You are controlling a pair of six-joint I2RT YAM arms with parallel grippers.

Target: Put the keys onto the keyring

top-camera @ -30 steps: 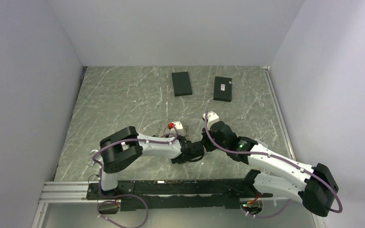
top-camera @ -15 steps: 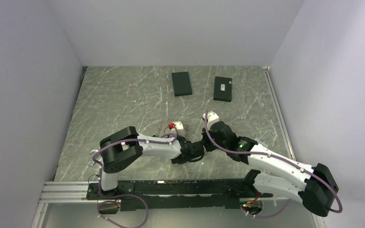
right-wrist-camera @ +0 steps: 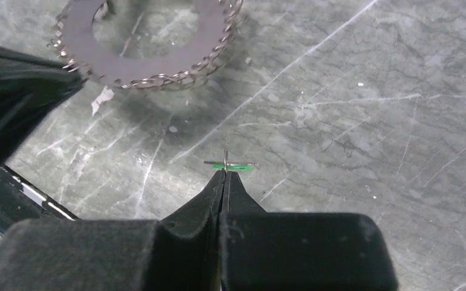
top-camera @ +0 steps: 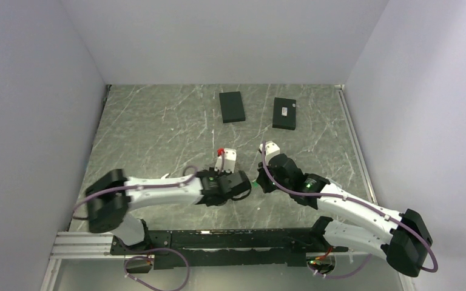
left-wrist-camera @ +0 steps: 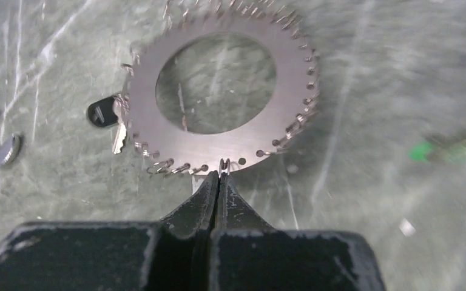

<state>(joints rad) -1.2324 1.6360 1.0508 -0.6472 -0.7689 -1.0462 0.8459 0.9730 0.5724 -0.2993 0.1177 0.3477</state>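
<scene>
Grey-green marbled worktop (top-camera: 145,121) fills the overhead view. On it the left arm (top-camera: 164,185) and right arm (top-camera: 340,203) reach inward until their wrists nearly meet at the frame's centre. The keyring is hidden beneath the left wrist there. Two black boxes (top-camera: 232,106) lie well apart, near the worktop's upper edge.

From the left wrist, the keyring (left-wrist-camera: 230,142) is held off the worktop in the upper middle of the frame. The left tool (left-wrist-camera: 220,174) is pinched tight on a small wire loop (left-wrist-camera: 223,163) at the ring's lower rim, probably to steady it for threading. A black-headed key (left-wrist-camera: 102,113) already sits at the ring's left edge.

From the right wrist, the right tool (right-wrist-camera: 224,176) is closed on a green key (right-wrist-camera: 229,165), seen edge-on at the frame's centre. The keyring sits in the upper left, apart from that key. Carrying the key across to the held loop looks like the step in hand.
</scene>
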